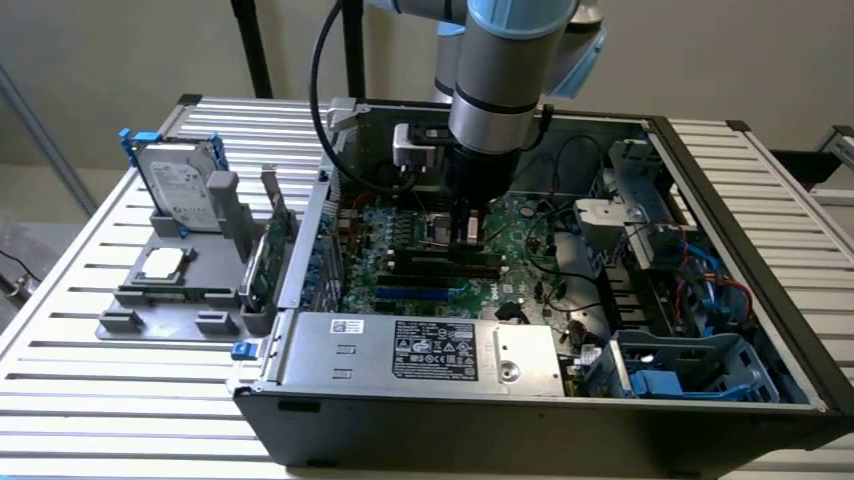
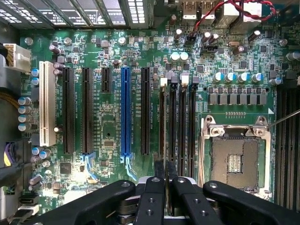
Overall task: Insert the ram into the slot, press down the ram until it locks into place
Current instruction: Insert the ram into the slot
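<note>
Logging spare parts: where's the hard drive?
On the exterior view's left, the hard drive stands upright in a blue frame on the grey fixture, outside the computer case.

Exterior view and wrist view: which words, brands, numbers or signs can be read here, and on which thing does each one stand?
No text can be read with certainty.
Black label on the power supply box: white print and signs, too small to read.
White sticker on the same box: too small to read.
Hard drive: its pale label is blurred.
Motherboard: white print beside the slots, too small to read.
</note>
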Robot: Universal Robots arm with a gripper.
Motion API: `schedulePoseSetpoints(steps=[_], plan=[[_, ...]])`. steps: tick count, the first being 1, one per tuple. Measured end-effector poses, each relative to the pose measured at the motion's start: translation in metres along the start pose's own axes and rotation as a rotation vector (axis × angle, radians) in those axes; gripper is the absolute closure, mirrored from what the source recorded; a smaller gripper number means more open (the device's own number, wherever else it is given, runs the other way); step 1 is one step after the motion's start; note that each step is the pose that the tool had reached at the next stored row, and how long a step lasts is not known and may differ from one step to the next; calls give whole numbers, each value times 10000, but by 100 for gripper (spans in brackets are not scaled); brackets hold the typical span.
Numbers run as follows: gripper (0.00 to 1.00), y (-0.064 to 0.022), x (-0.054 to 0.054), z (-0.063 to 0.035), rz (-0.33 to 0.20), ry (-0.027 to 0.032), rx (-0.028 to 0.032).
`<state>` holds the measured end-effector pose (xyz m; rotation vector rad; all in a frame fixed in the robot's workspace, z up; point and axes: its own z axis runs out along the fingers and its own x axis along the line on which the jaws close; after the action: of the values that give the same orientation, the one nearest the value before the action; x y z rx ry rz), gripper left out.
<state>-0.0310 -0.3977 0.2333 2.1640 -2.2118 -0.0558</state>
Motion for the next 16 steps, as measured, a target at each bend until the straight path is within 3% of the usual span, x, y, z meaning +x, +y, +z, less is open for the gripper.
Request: schedulePoseSetpoints(steps=[16], plan=[[87,-1,-9,30,8,127,2]])
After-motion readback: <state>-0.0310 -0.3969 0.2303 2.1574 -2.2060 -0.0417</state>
